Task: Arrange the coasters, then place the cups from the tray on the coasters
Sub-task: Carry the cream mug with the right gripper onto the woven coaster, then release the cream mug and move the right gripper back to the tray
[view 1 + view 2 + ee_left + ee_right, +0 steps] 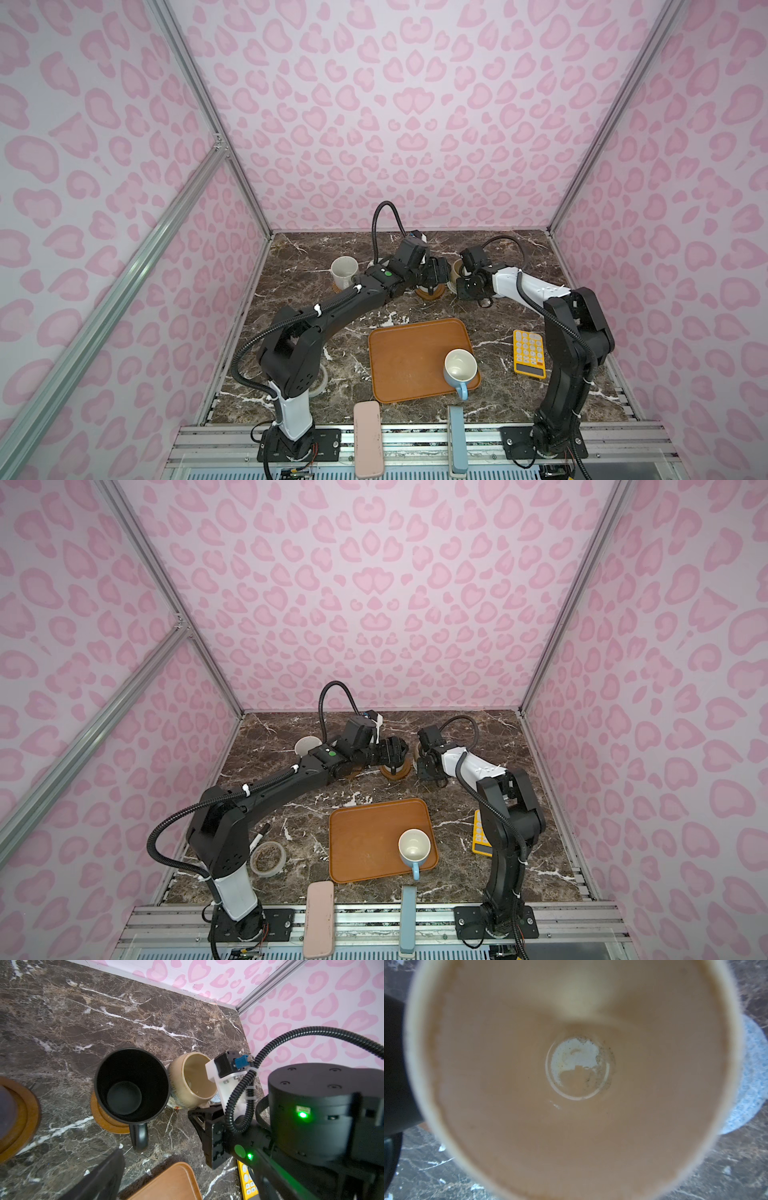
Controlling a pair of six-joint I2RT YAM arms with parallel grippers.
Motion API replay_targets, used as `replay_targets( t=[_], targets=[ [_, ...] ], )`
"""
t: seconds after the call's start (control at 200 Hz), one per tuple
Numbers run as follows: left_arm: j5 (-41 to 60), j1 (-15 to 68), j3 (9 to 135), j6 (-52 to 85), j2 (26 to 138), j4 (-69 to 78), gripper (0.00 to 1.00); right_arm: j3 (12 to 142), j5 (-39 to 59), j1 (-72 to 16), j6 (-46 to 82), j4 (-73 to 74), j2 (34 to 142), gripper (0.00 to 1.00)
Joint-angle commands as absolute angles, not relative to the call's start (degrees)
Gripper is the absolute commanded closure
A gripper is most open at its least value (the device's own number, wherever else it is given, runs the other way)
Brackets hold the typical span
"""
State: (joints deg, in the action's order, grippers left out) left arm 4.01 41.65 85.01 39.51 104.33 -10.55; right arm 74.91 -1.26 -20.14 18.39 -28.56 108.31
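Progress late in the task: four cups stand along the far side of the table (299, 266). The speckled white mug (344, 271) shows the edge of a tan coaster (336, 287) at its foot. The lavender mug (6, 1111), blurred at the frame edge, sits on a wooden coaster (22, 1105), and the black mug (131, 1084) on the second wooden coaster (104, 1124). The cream-yellow mug (187, 1084) stands on a pale coaster, beside the grey-blue coaster (753, 1076). Your left hand (434, 272) hangs released above the black mug, grasping nothing. Your right hand (459, 279) sits at the cream-yellow mug, and you cannot tell whether it is clenched or released. Left to do: the light blue mug (460, 368) on the tray (407, 357); the free grey-blue coaster for it is visible.
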Motion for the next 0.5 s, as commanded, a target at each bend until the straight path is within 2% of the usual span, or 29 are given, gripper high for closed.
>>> replay_targets(
  t=[0.0,0.07,0.175,0.225,0.385,0.4,0.415,0.495],
  targets=[
    [4.0,41.7,84.2,40.0,102.7,-8.6,0.03,75.3,-1.0,-20.1,18.6,-28.4,107.8,0.56],
    [3.8,41.6,83.7,39.9,101.9,-8.8,0.03,75.3,-1.8,-20.2,18.8,-29.2,106.5,0.43],
    [3.6,41.6,82.1,40.0,99.8,-8.6,0.03,74.6,-3.3,-20.6,19.0,-30.4,103.3,0.3],
    [3.7,41.6,81.1,40.0,98.4,-8.4,0.03,73.7,-3.9,-20.8,19.3,-30.9,101.1,0.19],
    [4.3,41.6,75.7,39.6,91.9,-8.4,0.03,70.2,-5.8,-22.9,19.0,-33.9,91.5,0.13],
    [4.5,41.7,75.1,39.6,91.1,-8.4,0.03,69.9,-6.2,-23.2,19.0,-34.4,90.5,0.04],
    [4.7,41.7,74.5,39.5,90.6,-8.3,0.03,69.5,-6.7,-23.5,19.1,-35.0,89.5,0.01],
    [7.4,41.7,70.8,39.5,86.7,-7.7,0.03,67.9,-6.5,-24.6,20.1,-38.4,84.5,0.01]
  ],
)
